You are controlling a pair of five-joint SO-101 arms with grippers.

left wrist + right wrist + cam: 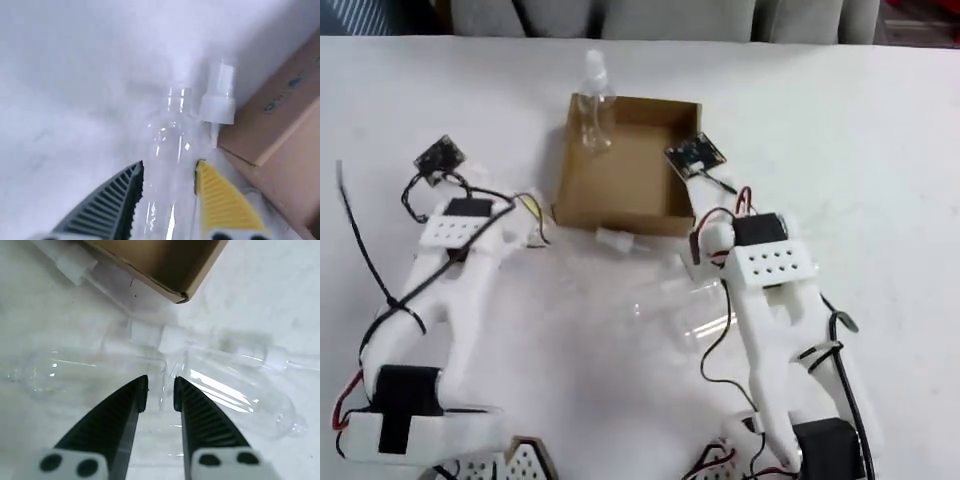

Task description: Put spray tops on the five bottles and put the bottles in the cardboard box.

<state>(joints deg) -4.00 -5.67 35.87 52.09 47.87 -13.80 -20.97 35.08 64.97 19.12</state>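
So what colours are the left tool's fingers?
Left tool: one finger grey, one yellow; left wrist view.

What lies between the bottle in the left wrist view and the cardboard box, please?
A white spray top lies there, beside the neck of the bottle, as that view shows.

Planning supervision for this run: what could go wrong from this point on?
The clear bottle in the left tool is smooth and could slip or twist during capping. The loose spray top lies close beside the cardboard box, leaving little room to grasp it.
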